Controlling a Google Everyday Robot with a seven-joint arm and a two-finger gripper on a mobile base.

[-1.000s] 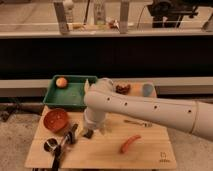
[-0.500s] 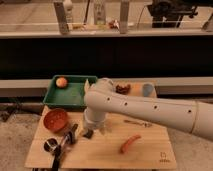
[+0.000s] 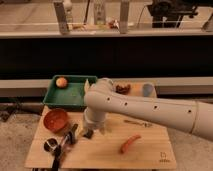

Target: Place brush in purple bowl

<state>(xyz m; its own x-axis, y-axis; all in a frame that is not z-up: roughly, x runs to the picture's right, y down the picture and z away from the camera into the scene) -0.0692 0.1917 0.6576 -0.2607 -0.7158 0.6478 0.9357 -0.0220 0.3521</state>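
Brush (image 3: 68, 139) lies near table (image 3: 145, 156) left edge, gripper (image 3: 89, 133) just beside.

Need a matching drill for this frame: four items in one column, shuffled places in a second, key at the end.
Items
1. round orange fruit
2. blue cup
3. red sausage-shaped item
4. pincer

Places
A. just right of the brush
B. back right corner of the table
C. inside the green tray
D. front, right of centre

Pairs: 1-C, 2-B, 3-D, 4-A
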